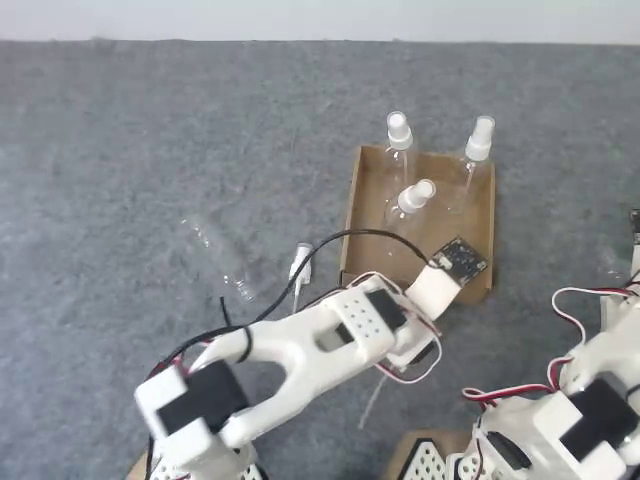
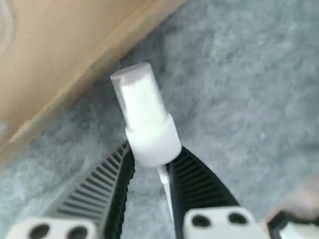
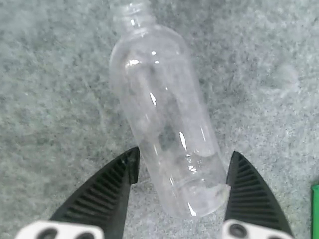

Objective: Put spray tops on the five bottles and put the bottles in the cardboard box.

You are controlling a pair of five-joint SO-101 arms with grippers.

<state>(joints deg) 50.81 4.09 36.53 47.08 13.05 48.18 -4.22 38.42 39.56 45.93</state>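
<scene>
Three capped bottles (image 1: 399, 140) are standing upright inside the cardboard box (image 1: 350, 220), toward its far end, so about three fifths of the job is looking finished. Two bottles are waiting without tops, both lying on the grey carpet (image 1: 120, 150).

The left gripper (image 2: 152, 152) is pinching a spray top (image 2: 144, 112) by its collar, nozzle pointing away from the wrist and thin tube trailing back between the fingers. It is down at carpet level just beside the box's near outside wall.

The right gripper (image 3: 183, 162) is partly open, its fingers sitting either side of the base of an uncapped bottle (image 3: 164, 114). The bottle's open neck is pointing away from the claw.

The other bare bottle (image 1: 218, 252) is lying well to the left of the box. A loose spray top (image 1: 300, 262) is resting between that bottle and the box.

By my reckoning, two cappings and two placements are left.

The carpet on the left is offering plenty of open room. The box's near wall is sitting close to the left claw, so I would expect any swing there to need care. The box's near half is looking free for the last two bottles.
</scene>
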